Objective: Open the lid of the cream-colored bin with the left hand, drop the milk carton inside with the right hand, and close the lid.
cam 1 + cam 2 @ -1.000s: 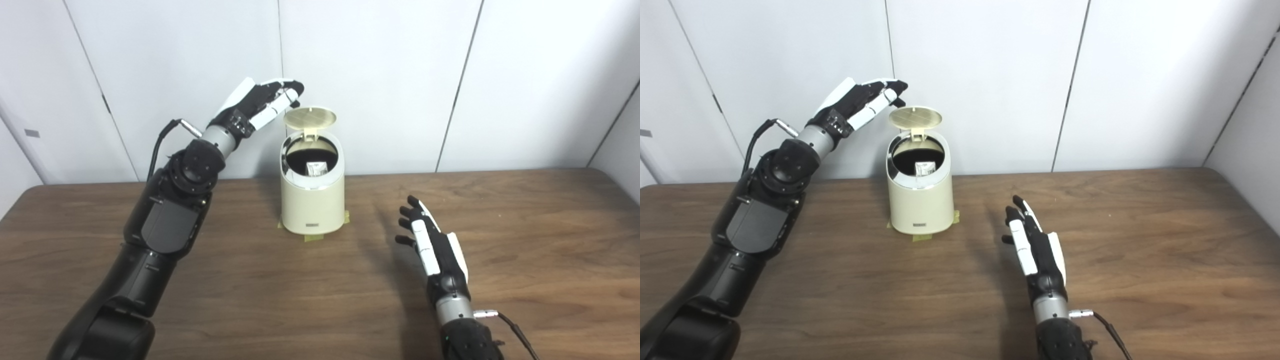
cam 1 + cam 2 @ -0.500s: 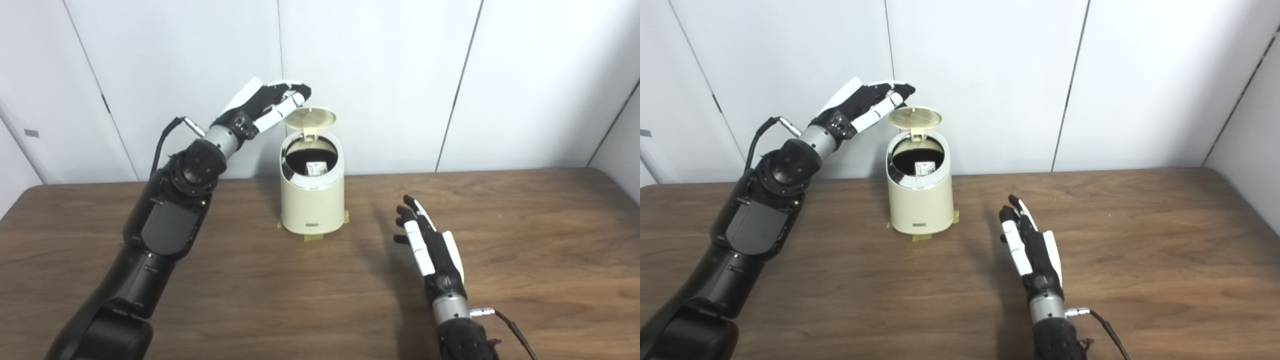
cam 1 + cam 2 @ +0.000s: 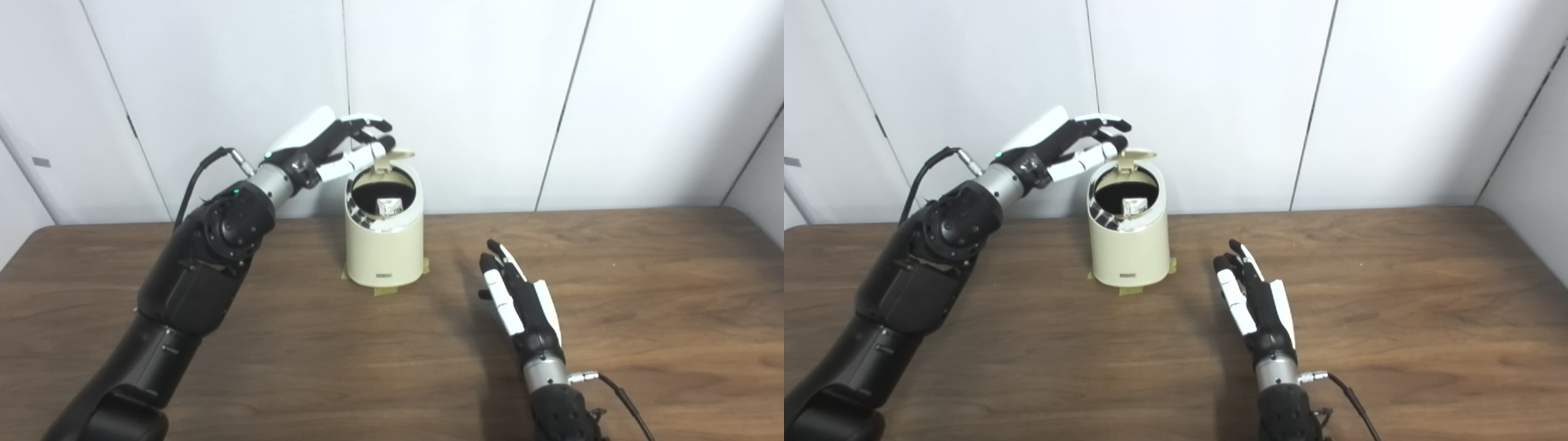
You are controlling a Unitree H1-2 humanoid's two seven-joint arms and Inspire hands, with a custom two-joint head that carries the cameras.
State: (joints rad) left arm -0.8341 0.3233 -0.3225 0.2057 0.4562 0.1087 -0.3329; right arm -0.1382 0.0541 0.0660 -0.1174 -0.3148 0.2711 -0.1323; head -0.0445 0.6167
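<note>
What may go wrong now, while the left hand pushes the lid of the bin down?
1. The left hand meets the half-lowered lid only with its fingers, near the edge; they may slip off before it shuts.
2. The cream bin is tall and held only by tape at its base, so a sideways push might tilt it.
3. The milk carton stands upright inside; if it reaches high enough, the lid may catch on it.

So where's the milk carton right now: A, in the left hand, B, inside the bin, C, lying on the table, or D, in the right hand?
B: the milk carton shows through the open mouth of the cream-colored bin, and both hands are empty.
</note>
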